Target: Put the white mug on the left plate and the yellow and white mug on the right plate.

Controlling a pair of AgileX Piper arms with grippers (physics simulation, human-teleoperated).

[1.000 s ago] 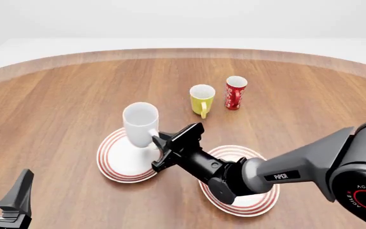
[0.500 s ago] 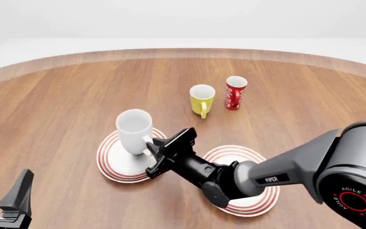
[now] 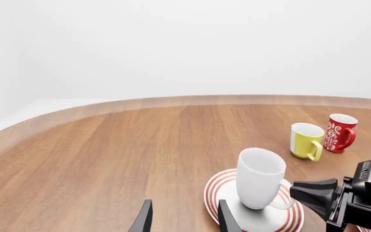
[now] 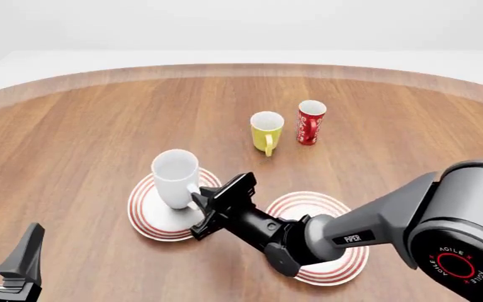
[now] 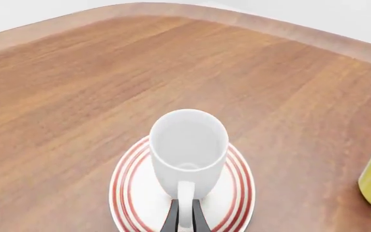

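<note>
The scene was evenly and brightly lit, only faint soft shadows were cast, and every view was rendered sharp, without glare.

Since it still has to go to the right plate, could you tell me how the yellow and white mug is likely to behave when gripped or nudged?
The yellow and white mug looks rigid, so it should not deform. It stands upright on a flat base; probably stable, though a high push might tip it. Its glossy wall may be slippery; the loop handle offers a hold.

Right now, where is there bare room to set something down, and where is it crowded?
Bare wood: the table's left side beyond the left plate, and the strip between the plates and the yellow and white mug. Crowded: the right gripper clamps the white mug's handle, its arm crossing the right plate.
</note>
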